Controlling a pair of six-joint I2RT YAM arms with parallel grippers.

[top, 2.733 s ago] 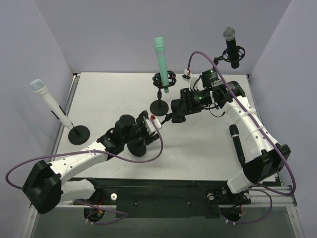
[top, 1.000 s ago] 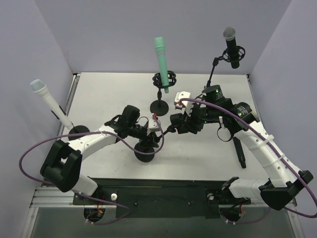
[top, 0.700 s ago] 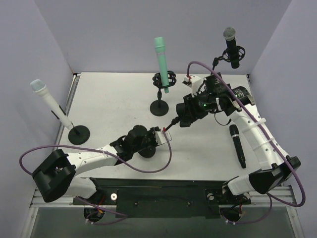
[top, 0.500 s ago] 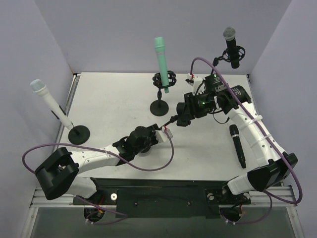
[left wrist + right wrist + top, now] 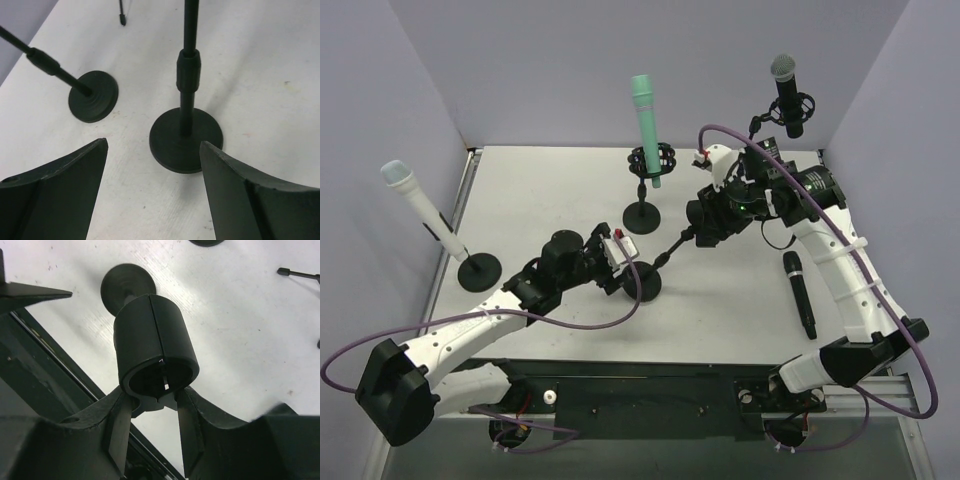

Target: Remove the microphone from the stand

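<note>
Microphone (image 5: 798, 295) lies loose on bench (image 5: 540, 200); likely rigid, slick barrel, so grip mid-body. Right hand (image 5: 152, 402) pinches empty stand clip (image 5: 155, 350); left hand (image 5: 152, 145) gapes wide.

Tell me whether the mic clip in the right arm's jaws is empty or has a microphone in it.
Empty. The right wrist view looks into the open end of the clip: a hollow tube with nothing inside.
</note>
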